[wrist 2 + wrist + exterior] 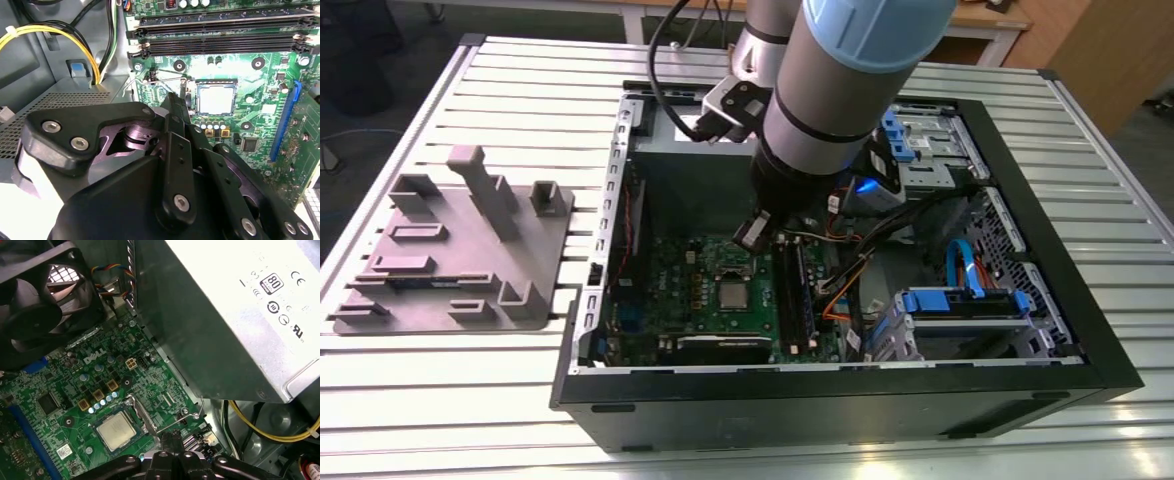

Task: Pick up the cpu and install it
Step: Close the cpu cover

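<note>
Exterior view: arm reaches down into open computer case (pixel 1067 340) on slatted table (pixel 520 80), gripper (pixel 754 232) hanging just above green motherboard (pixel 674 300); grey fixture plate (pixel 447 260) well apart, on exterior view's left. Cpu (pixel 734 295) — small square, silvery-grey top — lies flat in motherboard socket, free of gripper. Both wrist views show cpu (pixel 216 99) (pixel 117 431) close up, socket frame around it, thin wire lever (pixel 192 412) beside. First wrist view adds fan (pixel 37 305) and power supply wall (pixel 200 340) crowding the board. Second wrist view adds memory sticks (pixel 225 45) beyond socket. Cannot tell finger spacing — tips closed or apart unclear.
</note>
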Robot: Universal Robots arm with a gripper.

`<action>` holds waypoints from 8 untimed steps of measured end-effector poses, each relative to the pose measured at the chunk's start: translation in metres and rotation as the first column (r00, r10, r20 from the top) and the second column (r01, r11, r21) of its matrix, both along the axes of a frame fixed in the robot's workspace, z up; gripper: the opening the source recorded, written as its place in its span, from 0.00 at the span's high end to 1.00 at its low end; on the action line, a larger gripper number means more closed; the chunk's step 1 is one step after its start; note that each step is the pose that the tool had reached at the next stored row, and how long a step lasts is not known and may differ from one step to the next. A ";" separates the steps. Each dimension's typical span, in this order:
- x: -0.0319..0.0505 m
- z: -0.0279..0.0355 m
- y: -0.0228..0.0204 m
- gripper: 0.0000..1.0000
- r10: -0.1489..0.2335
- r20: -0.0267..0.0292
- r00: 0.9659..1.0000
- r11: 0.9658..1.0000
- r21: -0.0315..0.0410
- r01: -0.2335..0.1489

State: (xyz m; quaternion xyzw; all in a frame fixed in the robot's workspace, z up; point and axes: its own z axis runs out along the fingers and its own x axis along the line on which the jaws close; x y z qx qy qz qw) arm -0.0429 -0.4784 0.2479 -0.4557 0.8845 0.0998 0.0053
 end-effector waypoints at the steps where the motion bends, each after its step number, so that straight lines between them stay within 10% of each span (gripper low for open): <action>1: 0.0001 0.0000 -0.0010 0.90 0.000 0.000 1.000 1.000 0.000 0.000; 8: -0.0001 0.0000 -0.0052 0.90 0.000 0.000 1.000 1.000 0.000 0.000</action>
